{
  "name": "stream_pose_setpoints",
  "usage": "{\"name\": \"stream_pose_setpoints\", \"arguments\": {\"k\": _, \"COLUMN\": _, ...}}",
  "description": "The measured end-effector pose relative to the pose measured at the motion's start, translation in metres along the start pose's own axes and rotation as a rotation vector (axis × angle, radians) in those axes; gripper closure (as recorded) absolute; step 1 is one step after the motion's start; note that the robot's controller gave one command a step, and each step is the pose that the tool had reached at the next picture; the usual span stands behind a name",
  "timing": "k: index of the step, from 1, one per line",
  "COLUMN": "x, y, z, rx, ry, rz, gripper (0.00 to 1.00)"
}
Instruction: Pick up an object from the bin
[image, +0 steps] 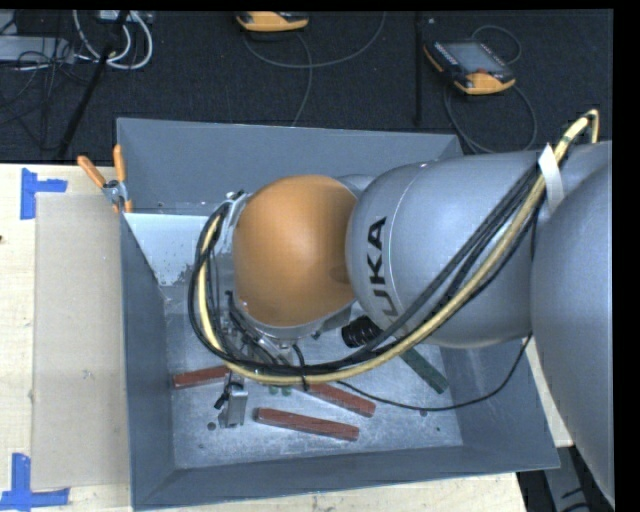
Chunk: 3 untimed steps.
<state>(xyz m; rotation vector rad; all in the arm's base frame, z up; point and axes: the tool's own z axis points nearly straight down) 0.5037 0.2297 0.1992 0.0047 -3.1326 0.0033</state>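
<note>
Where gripper (233, 402) hangs, flat reddish strips (305, 423)

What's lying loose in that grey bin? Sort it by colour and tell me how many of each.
Reddish-brown sticks: 3 (left, middle, front)
Dark greenish strip: 1, at the right
Total: 4 in sight. The arm covers much of the bin floor, so more may lie beneath it.

The arm (450, 250) hides the middle of the bin (148, 390) floor
</note>
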Motion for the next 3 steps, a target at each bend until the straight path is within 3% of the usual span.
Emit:
{"name": "stream_pose_setpoints", "arguments": {"k": 1, "x": -0.031, "y": -0.031, "z": 0.129, "rx": 0.002, "ry": -0.001, "rz": 0.058, "gripper": 0.0}}
{"name": "stream_pose_setpoints", "arguments": {"k": 2, "x": -0.032, "y": -0.03, "z": 0.125, "rx": -0.001, "ry": -0.006, "rz": 0.06, "gripper": 1.0}}
{"name": "stream_pose_setpoints", "arguments": {"k": 3, "x": -0.025, "y": -0.031, "z": -0.025, "rx": -0.005, "ry": -0.016, "rz": 0.068, "gripper": 1.0}}
